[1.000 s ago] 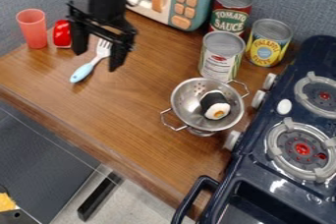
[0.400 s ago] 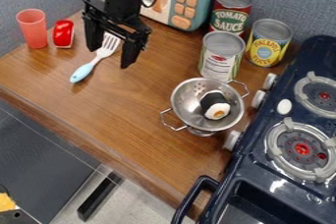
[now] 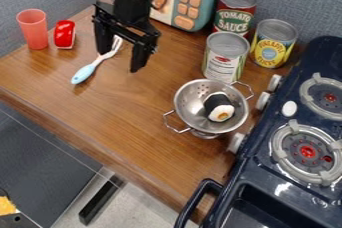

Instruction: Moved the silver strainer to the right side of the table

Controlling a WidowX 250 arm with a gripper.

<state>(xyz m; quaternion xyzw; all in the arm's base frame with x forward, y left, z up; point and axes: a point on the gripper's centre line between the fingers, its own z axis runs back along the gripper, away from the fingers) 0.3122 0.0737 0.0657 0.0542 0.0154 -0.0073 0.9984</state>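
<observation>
Gripper [image 3: 121, 58]: black, angular, two fingers apart, hanging over the upper left of the counter. Spatula [image 3: 85, 73]: pale blue handle, white slotted head, seen partly between and behind the fingers. Counter [image 3: 127, 117]: brown wood grain, spanning from gripper to strainer; front edge running diagonally, well apart from both. Strainer [image 3: 187, 107]: shiny metal bowl, perforated, two wire handles, upright on the counter's right part, just beside the stove [image 3: 264, 172], which is glossy dark blue with grey burner rings. In the bowl: black-and-white piece [image 3: 219, 107], orange-yellow spot. Near the strainer: three metal cans, paper labels pale [image 3: 224, 64], red-and-green [image 3: 234, 19], yellow-and-blue [image 3: 270, 52]. Far left: translucent red cup [image 3: 33, 31], tapered; beside it, glossy red object [image 3: 64, 34].
</observation>
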